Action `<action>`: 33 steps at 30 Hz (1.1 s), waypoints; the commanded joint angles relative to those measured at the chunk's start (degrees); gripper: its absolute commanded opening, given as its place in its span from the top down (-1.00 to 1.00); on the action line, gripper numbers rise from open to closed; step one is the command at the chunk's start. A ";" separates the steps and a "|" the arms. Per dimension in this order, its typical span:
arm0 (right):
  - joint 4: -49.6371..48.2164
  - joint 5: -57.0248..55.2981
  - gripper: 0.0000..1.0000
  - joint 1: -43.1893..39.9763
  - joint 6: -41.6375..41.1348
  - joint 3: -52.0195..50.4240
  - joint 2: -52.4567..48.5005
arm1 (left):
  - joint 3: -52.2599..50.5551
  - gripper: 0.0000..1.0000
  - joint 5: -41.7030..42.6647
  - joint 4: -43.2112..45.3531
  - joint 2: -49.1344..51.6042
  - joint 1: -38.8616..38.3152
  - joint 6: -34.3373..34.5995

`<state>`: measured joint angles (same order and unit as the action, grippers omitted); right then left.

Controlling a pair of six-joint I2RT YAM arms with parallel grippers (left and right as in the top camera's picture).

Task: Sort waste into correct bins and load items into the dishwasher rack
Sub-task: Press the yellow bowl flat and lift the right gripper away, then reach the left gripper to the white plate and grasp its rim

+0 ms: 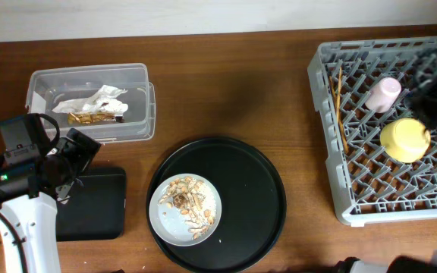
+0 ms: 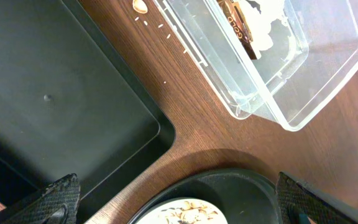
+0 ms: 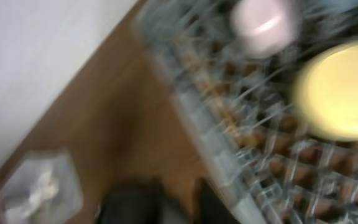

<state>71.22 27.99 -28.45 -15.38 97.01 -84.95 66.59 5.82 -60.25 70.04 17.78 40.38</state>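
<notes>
- Table (image 1: pixel 234 83): brown wood grain, smooth, faint sheen
- Tub (image 1: pixel 139 80): clear, glossy plastic
- Wrapper (image 1: pixel 97 105): crinkled white-and-gold film, shiny
- Shallow tray (image 2: pixel 55 93): black matt plastic, smooth
- Round tray (image 1: pixel 256 189): black, smooth, dull sheen
- Plate (image 1: pixel 167 221): grey, smooth
- Rack (image 1: pixel 321 129): light-grey matt plastic lattice
- Chopsticks (image 1: pixel 340 106): bare wood
- Bowl (image 1: pixel 405 139) and cup (image 1: pixel 383 94): smooth, plastic-looking

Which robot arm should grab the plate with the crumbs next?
Left. The left gripper, open, hangs near the grey plate, which shows in its wrist camera. The right gripper is away over the dishwasher rack.
</notes>
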 commanded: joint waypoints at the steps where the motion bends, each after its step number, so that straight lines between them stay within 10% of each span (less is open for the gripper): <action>1: 3.67 5.81 -0.96 9.25 8.74 0.39 2.10 | 0.09 -0.98 0.37 -0.04 0.02 0.28 0.70; 14: 7.43 -11.61 -0.97 37.40 9.14 0.28 -3.50 | 0.09 -0.98 0.37 -0.04 0.02 0.28 0.70; 33: 5.95 -22.27 -0.97 2.58 8.96 0.28 -3.52 | 0.09 -0.98 1.25 0.72 0.02 0.28 0.92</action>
<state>77.47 6.61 -23.24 -6.87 97.01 -88.40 66.59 5.82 -60.25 70.04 17.78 40.38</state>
